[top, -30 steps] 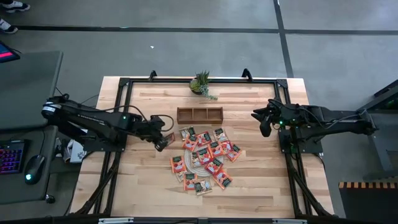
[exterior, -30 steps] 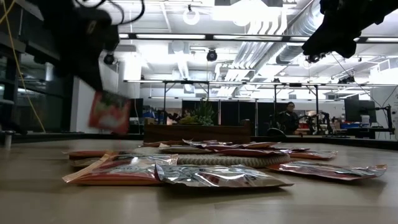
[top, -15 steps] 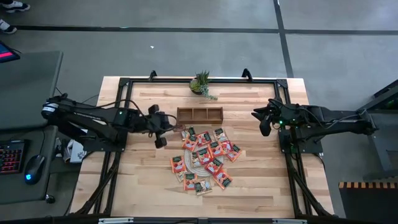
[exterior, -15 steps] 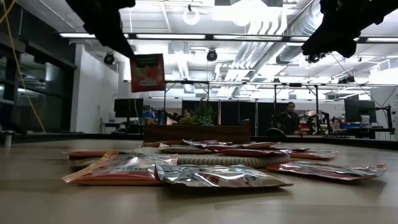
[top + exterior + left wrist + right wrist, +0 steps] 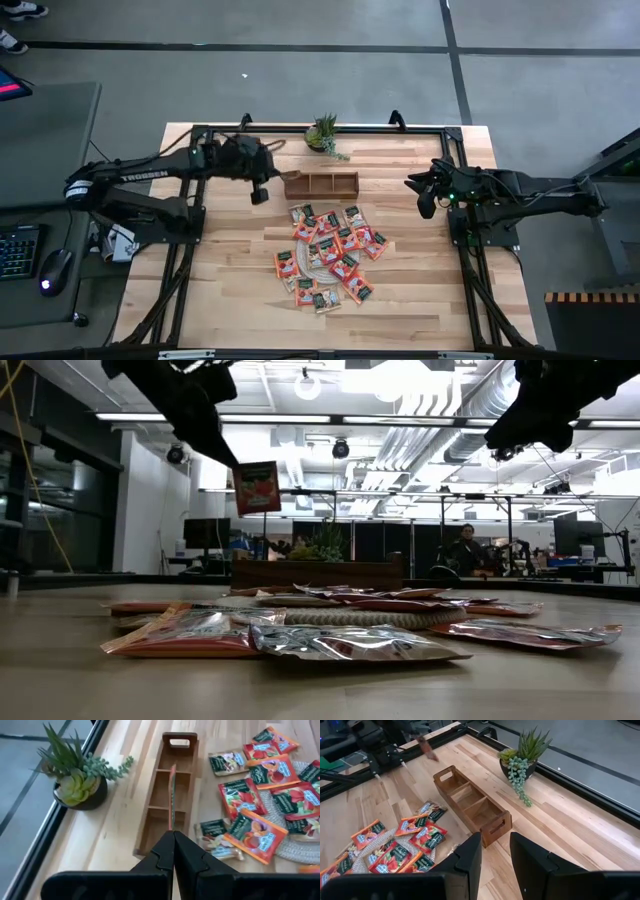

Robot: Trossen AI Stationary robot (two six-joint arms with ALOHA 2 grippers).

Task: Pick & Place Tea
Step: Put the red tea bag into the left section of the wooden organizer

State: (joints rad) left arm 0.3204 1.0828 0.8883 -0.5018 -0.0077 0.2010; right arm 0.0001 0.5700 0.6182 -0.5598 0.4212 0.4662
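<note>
The left gripper [image 5: 262, 186] is pinching one red tea sachet [image 5: 257, 487] between its pressed-together fingers, holding it up in the air above the table [image 5: 230, 290]. In the low view the sachet is hanging upright from the fingertips, well clear of the tabletop. In the left wrist view it is showing edge-on as a thin strip [image 5: 172, 797] rising from the closed fingers [image 5: 159, 856], lined up over the wooden tray [image 5: 167, 795].

From above, this gripper is sitting just beside the left end of the tray [image 5: 321, 184], near the table's far edge. The tray is standing lengthwise with three compartments and a handle slot at each end; none of the compartments seen in the wrist views is holding a sachet.

Just in front of the tray, the rest of the tea sachets [image 5: 330, 255] are lying flat in a loose heap, several overlapping, some resting on a round woven mat [image 5: 305, 842]. Most are orange-red with dark green marks; a few are paler.

A small potted succulent [image 5: 324, 134] is standing beyond the tray at the table's far edge.

The right gripper [image 5: 424, 197] is hovering at the right side of the table, well apart from the tray and the heap. Its fingers [image 5: 470, 857] are standing partly spread with nothing between them.
</note>
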